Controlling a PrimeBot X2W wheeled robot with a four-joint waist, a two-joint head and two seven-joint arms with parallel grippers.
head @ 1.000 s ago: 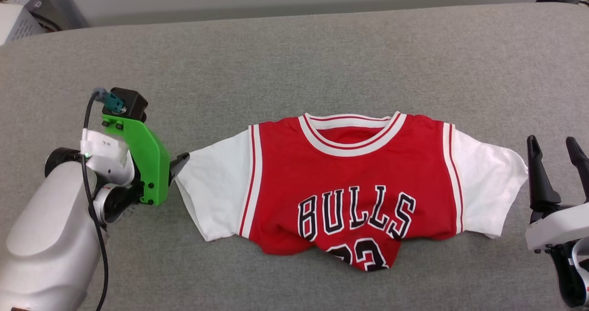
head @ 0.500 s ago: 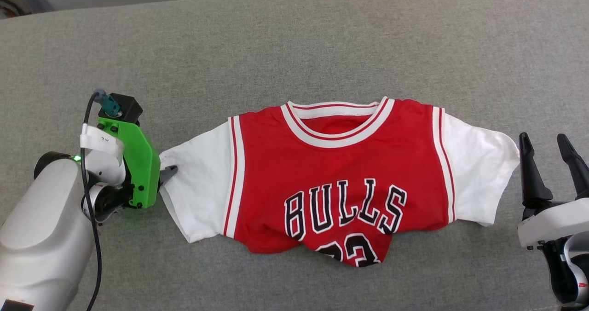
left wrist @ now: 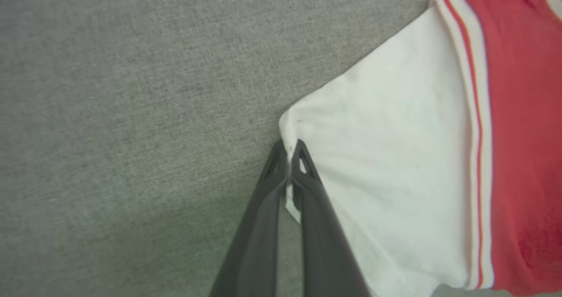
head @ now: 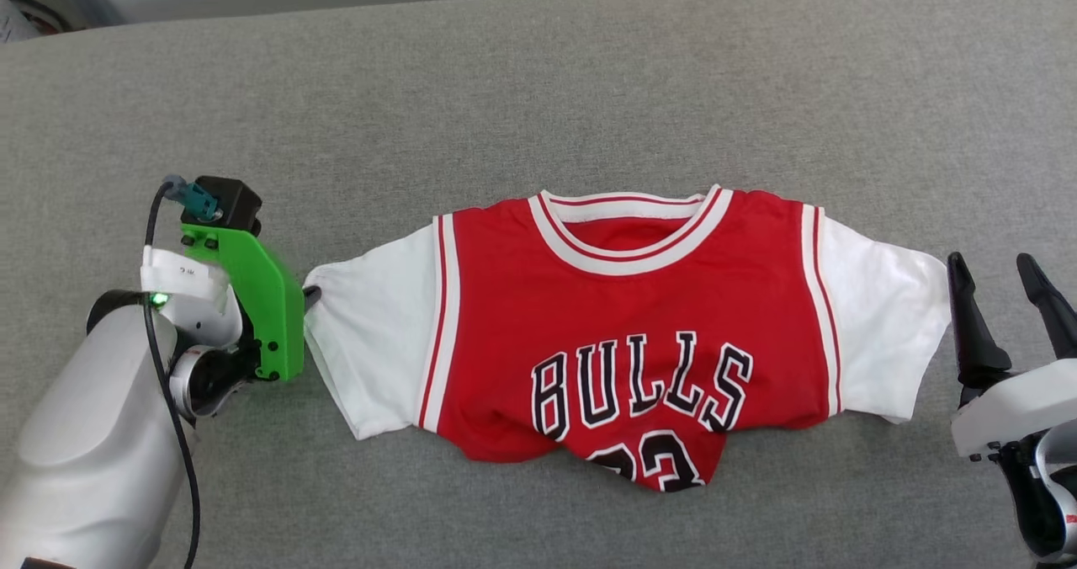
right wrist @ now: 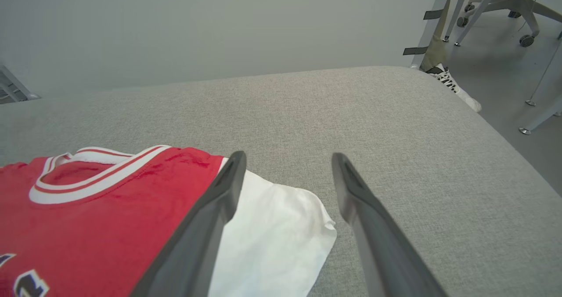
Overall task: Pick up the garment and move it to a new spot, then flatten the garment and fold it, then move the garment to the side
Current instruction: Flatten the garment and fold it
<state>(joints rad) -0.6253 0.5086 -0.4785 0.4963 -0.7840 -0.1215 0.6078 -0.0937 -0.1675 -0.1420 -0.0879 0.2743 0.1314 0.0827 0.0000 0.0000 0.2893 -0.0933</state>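
The grey padded surface point(head: 538, 72) carries the garment point(head: 639, 300). It lies face up and spread sideways at the centre of the head view, collar toward twelve o'clock and hem toward six.

The left gripper point(left wrist: 290, 150), at nine o'clock of the garment, is clenched on the outer tip of the white sleeve point(left wrist: 386, 156); a pinch of cloth shows between its fingers. The right gripper point(head: 991, 259) stands released at three o'clock, just beside the opposite sleeve point(head: 883, 325) and not touching it.

We judge the step in hand to be the grasp ahead of lifting the garment to a new spot. The next move calls for the right gripper to close on its own sleeve edge, so that both arms lift evenly and the cloth does not bunch.

Two items are hidden:
- The hem point(head: 656, 468) is tucked under at six o'clock, cutting off the lower half of the number.
- In the head view, the green bracket point(head: 252, 300) covers most of the left fingers.
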